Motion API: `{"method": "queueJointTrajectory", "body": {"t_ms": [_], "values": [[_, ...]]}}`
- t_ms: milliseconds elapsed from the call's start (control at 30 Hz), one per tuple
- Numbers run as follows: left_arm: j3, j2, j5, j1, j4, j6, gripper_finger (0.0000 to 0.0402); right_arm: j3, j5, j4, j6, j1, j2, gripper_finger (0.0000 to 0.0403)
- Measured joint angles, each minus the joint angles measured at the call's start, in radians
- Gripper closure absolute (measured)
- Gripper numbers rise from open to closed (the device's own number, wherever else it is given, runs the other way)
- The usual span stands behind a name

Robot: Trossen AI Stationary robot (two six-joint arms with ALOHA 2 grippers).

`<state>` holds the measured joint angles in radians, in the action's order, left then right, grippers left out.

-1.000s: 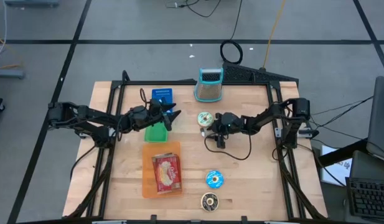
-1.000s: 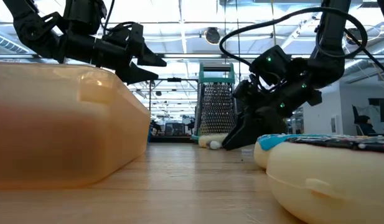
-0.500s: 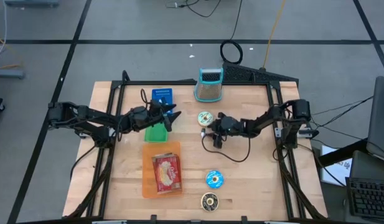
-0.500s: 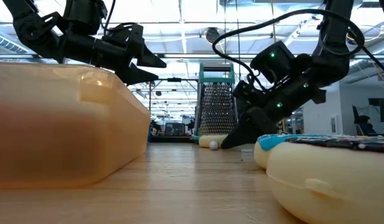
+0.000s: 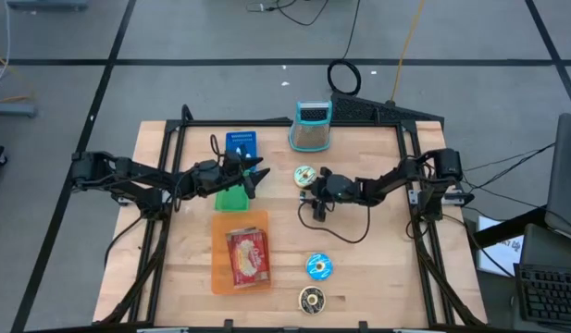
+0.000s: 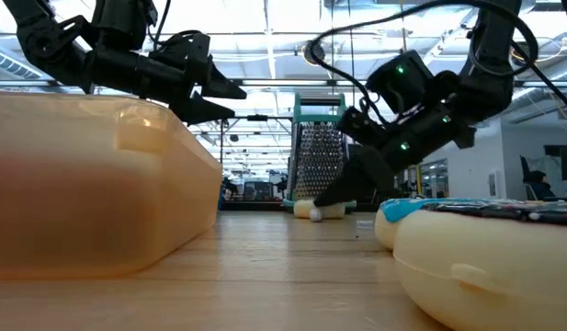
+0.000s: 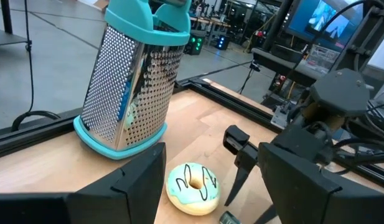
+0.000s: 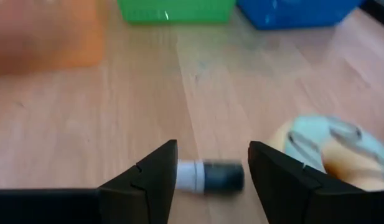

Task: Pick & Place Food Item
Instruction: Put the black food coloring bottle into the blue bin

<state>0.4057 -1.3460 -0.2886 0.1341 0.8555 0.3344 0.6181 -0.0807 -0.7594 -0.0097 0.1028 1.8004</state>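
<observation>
A small white-and-dark cylinder [image 8: 210, 176] lies on the wooden table beside a donut with teal icing [image 5: 305, 174]. My right gripper [image 8: 213, 149] is open and slants down over the cylinder, one finger on each side of it; I see no touch. In the high view this gripper [image 5: 309, 191] is at mid-table, just near of the donut. My left gripper [image 5: 257, 170] is open and held level above the green bin [image 5: 232, 197], pointing toward the donut and the grater [image 7: 132, 81], with nothing between its fingers.
A blue bin [image 5: 241, 142] stands behind the green one. An orange tray [image 5: 220, 268] with a red packet [image 5: 247, 255] lies near the front, with a blue-iced donut [image 5: 319, 266] and a dark donut [image 5: 311, 298] to its right. The grater [image 5: 310, 126] stands at the far edge.
My right gripper has moved a little toward the table's left edge, closer to the small cylinder and the teal donut, and its wrist has rolled and turned somewhat. Its fingers stay open. The left arm has kept still.
</observation>
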Motion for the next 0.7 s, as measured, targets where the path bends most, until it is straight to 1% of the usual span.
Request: {"method": "queueJointTrajectory", "body": {"t_ms": [100, 300, 367, 467, 533, 700], "values": [[0.000, 0.000, 0.000, 0.000, 0.000, 0.000, 0.0147, 0.030, 0.003, 0.001, -0.018, -0.007, 0.000, 0.0210], [0.000, 0.000, 0.001, 0.000, 0.000, 0.007, 0.0147, 0.066, 0.008, 0.030, -0.035, -0.005, 0.000, 0.0176], [0.000, 0.000, 0.001, 0.000, 0.000, 0.007, 0.0147, 0.069, 0.044, 0.065, -0.058, -0.002, 0.002, 0.0171], [0.000, 0.000, 0.001, 0.000, 0.000, 0.007, 0.0147, 0.069, 0.118, 0.068, -0.086, -0.002, 0.035, 0.0172], [0.000, 0.000, 0.001, 0.000, 0.001, 0.008, 0.0147, 0.069, 0.150, 0.073, -0.093, -0.003, 0.036, 0.0176], [0.000, 0.000, 0.002, 0.000, 0.001, 0.011, 0.0147, 0.069, 0.156, 0.127, -0.083, -0.017, 0.019, 0.0191]]}}
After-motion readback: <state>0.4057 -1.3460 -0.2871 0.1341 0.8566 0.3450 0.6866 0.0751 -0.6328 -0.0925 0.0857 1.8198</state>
